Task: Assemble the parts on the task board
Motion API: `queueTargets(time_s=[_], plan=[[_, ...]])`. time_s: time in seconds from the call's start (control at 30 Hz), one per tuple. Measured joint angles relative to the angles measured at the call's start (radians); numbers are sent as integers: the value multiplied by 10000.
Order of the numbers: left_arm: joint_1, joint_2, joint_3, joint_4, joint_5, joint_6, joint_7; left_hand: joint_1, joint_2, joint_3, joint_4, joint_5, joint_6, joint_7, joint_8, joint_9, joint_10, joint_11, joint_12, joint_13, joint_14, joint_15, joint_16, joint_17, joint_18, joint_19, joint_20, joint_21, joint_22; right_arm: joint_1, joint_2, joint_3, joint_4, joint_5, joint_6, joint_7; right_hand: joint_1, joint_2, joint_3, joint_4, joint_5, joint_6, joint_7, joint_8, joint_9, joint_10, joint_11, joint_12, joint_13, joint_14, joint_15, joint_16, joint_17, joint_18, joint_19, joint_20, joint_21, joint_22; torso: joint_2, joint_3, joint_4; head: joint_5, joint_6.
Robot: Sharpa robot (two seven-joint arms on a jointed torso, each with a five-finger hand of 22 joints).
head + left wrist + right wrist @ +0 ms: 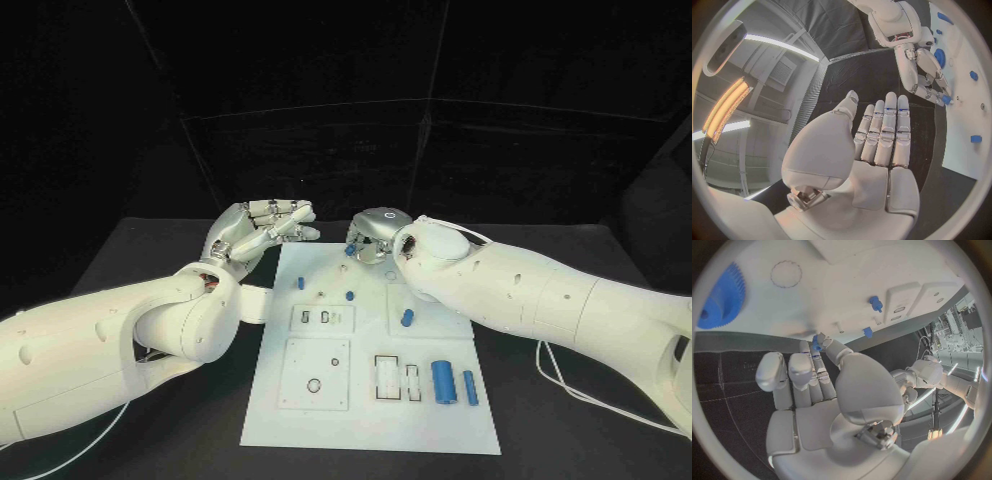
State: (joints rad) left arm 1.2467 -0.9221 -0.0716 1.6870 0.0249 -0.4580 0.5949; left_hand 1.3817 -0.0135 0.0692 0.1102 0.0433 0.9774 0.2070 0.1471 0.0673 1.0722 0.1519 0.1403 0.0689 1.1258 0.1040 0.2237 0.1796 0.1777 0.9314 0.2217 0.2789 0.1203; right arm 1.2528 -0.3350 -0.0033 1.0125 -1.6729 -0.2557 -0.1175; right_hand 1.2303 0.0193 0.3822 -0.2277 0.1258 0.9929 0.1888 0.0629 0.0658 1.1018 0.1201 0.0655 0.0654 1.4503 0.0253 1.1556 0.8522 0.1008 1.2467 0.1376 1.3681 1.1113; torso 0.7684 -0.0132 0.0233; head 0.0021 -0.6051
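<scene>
Two robot hands [263,228] [375,236] near board's [433,420] far edge.

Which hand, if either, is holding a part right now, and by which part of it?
The right hand pinches a small blue part in its fingertips at the task board's far edge. The left hand holds nothing, fingers extended.

White task board [433,420] flat mid-table, small blue parts [443,381] scattered lying on it

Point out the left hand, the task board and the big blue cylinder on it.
left hand [263,228]: head view, on its palm.
task board [372,425]: head view, bare near edge.
big blue cylinder [443,382]: head view, mid-body.
</scene>
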Motion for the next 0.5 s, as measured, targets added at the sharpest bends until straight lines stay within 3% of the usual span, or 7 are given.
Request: queueTargets(time_s=[0.3, 0.5], plan=[[2, 10, 0, -22, -1, 23, -33, 0, 0, 0, 0, 0, 0, 0, 1, 1, 0, 0, -50, 1, 0, 0, -38, -1, 0, 0, 0, -37, -9, -4, -24, -1, 29, -1, 13, 7, 57, -260, -46, 180, -37, -621, 66, 0, 1, -623, 102, 0, -12, -76, 76, -239, -457, 1, -340, 60, -260, -531, 3, 0, 0, 23, -7], [3, 8, -1, -32, -1, 36, -53, 0, 0, 27, -27, 0, 0, 0, 2, -2, 0, 0, -50, 1, 0, 0, -38, -1, 0, 0, 0, -37, -8, -4, -124, -1, 148, 17, -30, 27, 54, -257, -119, 253, -37, -700, 59, 1, 1, -694, 102, 48, -12, -105, 105, -287, -516, 1, -369, 90, -291, -582, 4, 5, 0, 33, 5]])
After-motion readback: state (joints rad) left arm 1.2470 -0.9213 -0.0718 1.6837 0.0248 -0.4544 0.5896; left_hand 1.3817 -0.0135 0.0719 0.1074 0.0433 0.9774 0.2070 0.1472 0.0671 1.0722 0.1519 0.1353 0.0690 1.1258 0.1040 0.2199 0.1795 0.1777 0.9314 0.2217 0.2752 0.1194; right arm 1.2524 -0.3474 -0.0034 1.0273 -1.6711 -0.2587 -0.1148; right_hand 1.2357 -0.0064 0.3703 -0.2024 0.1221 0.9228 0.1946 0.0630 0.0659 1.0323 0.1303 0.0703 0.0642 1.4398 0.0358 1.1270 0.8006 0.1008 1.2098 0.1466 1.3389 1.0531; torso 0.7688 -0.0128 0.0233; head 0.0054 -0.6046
